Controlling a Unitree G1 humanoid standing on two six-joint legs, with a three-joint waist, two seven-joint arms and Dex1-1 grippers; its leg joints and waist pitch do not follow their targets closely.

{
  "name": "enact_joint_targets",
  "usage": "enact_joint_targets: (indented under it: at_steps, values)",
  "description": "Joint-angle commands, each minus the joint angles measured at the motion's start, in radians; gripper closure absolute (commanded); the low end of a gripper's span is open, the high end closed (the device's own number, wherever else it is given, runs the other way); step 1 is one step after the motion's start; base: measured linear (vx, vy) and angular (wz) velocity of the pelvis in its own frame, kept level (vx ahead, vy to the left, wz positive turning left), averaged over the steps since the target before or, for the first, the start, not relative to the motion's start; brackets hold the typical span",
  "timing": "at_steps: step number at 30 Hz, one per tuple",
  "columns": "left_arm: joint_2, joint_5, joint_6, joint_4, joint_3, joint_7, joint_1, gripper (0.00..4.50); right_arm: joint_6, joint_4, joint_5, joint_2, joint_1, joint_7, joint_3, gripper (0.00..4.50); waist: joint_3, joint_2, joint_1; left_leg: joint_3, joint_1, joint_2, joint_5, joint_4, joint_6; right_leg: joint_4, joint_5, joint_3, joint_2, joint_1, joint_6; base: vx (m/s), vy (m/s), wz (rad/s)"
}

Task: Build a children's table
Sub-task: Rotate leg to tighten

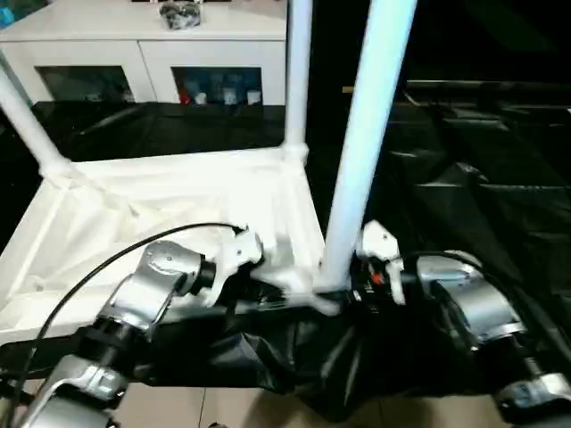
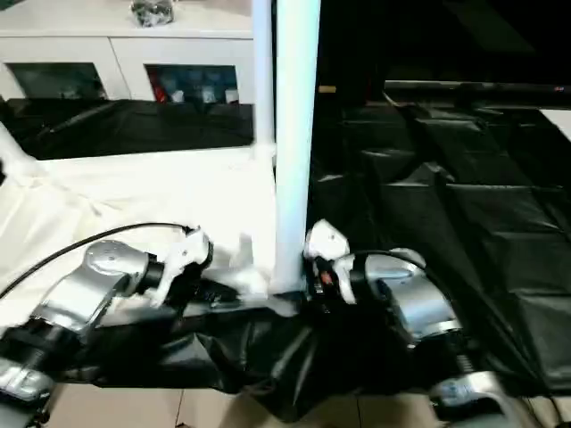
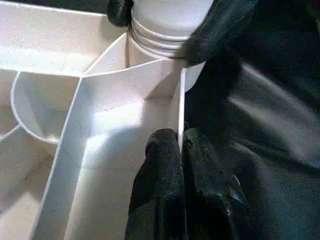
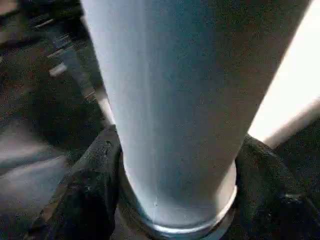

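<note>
The white tabletop (image 1: 178,205) lies upside down on black cloth, ribs up. A leg (image 1: 27,116) stands in the far left corner and another leg (image 1: 297,71) in the far right corner. A third leg (image 1: 366,143) stands upright in the near right corner socket (image 3: 150,60). My right gripper (image 4: 177,165) is shut around that leg's base, one black finger (image 4: 95,165) on each side. My left gripper (image 3: 181,145) is shut on the tabletop's thin rim wall (image 3: 180,100), just beside that socket.
A white cabinet (image 1: 143,62) with glass doors stands behind the work, with a dark object (image 1: 178,13) on top. Black cloth (image 1: 473,178) covers the surface to the right. A black cable (image 1: 89,267) arcs over my left forearm. Tiled floor (image 1: 232,406) shows at the near edge.
</note>
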Motion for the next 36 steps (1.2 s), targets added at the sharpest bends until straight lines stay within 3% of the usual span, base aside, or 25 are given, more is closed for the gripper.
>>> enact_joint_targets:
  at_steps: [1,3,9,11,15,17,20,26,28,32,36]
  values:
    - [-0.073,-0.021,-0.006,-0.011,-0.021,0.046,-0.040,4.50,0.000,0.064,-0.022,0.064,-0.030,-0.134,0.020,1.81,-0.055,-0.010,-0.007,-0.001,0.001,0.011,-0.259,-0.078,0.014,-0.077,-0.322,0.031,-0.038,0.051,-0.198,0.000,0.000,0.00]
    - [-0.111,-0.004,0.001,0.030,-0.011,0.122,-0.066,4.50,0.015,0.116,-0.023,0.111,-0.051,-0.240,-0.009,1.81,-0.056,-0.009,-0.019,0.001,0.003,0.009,-0.262,-0.074,0.016,-0.079,-0.321,0.032,-0.037,0.046,-0.201,0.000,0.000,0.00]
    - [-0.222,0.018,0.036,0.104,0.030,0.303,-0.115,4.50,0.033,0.196,-0.073,0.215,-0.082,-0.409,-0.018,1.81,-0.061,-0.005,-0.019,0.004,0.004,0.009,-0.199,-0.070,0.033,-0.071,-0.204,0.033,-0.036,0.049,-0.233,0.000,0.000,0.00]
    - [-0.231,0.018,0.037,0.105,0.029,0.310,-0.115,4.50,0.027,0.202,-0.072,0.222,-0.084,-0.411,-0.016,1.25,-0.059,-0.007,-0.016,0.005,0.001,0.009,-0.206,-0.070,0.043,-0.072,-0.210,0.031,-0.036,0.052,-0.234,0.000,0.000,0.00]
    - [-0.241,0.003,0.028,0.089,0.019,0.281,-0.105,4.50,0.015,0.207,-0.058,0.223,-0.093,-0.387,-0.017,0.82,-0.058,-0.006,-0.015,0.005,0.002,0.010,-0.224,-0.071,0.053,-0.076,-0.240,0.032,-0.037,0.050,-0.226,0.000,0.000,0.00]
    - [-0.224,-0.004,0.016,0.074,0.005,0.236,-0.094,4.50,-0.002,0.201,-0.061,0.201,-0.098,-0.361,-0.008,0.74,-0.057,-0.005,-0.015,0.004,0.002,0.010,-0.236,-0.072,0.050,-0.077,-0.252,0.031,-0.037,0.049,-0.224,0.000,0.000,0.00]
    - [-0.207,-0.007,0.008,0.062,0.000,0.199,-0.087,4.50,-0.024,0.183,-0.064,0.177,-0.095,-0.312,0.003,0.67,-0.061,-0.006,-0.015,0.004,0.000,0.011,-0.211,-0.070,0.057,-0.071,-0.195,0.032,-0.036,0.053,-0.236,0.000,0.000,0.00]
    - [-0.115,-0.027,-0.018,0.002,-0.032,0.020,-0.047,4.50,-0.150,0.123,-0.064,0.056,-0.069,-0.087,0.038,0.67,-0.064,-0.006,-0.011,0.007,-0.002,0.013,-0.170,-0.063,0.100,-0.060,-0.097,0.031,-0.037,0.058,-0.278,0.000,0.000,0.00]
    - [-0.093,-0.038,-0.026,-0.012,-0.034,-0.023,-0.039,4.50,-0.145,0.104,-0.043,0.030,-0.062,-0.023,0.039,0.67,-0.061,-0.005,-0.010,0.007,0.001,0.015,-0.188,-0.066,0.108,-0.063,-0.121,0.030,-0.036,0.055,-0.280,0.000,0.000,0.00]
    - [-0.055,-0.055,-0.023,-0.044,-0.037,-0.099,-0.023,4.50,-0.113,0.048,0.004,-0.023,-0.044,0.116,0.050,0.67,-0.056,-0.006,-0.004,0.006,0.005,0.019,-0.230,-0.070,0.092,-0.068,-0.195,0.031,-0.035,0.053,-0.268,0.000,0.000,0.00]
    - [-0.008,-0.067,-0.008,-0.075,-0.050,-0.168,-0.007,4.50,-0.084,-0.001,0.017,-0.083,-0.018,0.238,0.092,0.82,-0.057,-0.005,0.006,0.008,0.005,0.020,-0.225,-0.070,0.088,-0.066,-0.197,0.033,-0.035,0.051,-0.260,0.000,0.000,0.00]
